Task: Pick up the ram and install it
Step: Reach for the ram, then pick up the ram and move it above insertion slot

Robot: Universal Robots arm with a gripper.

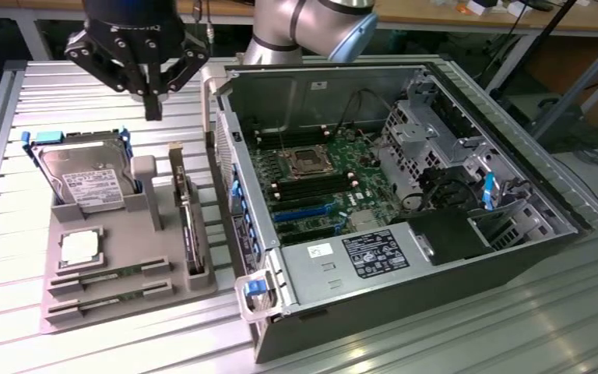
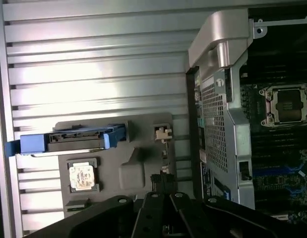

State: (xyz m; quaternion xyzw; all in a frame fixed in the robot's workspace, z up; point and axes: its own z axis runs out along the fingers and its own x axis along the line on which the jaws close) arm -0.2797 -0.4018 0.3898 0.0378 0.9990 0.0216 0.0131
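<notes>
Slatted metal table under bright light | my gripper closed, holding nothing, above the table near the parts tray | 2 ram sticks lying in holders at the tray's near end in the exterior view | open computer case just beside, motherboard exposed | ram untouched

open PC case, HDD, CPU, mobo
</notes>
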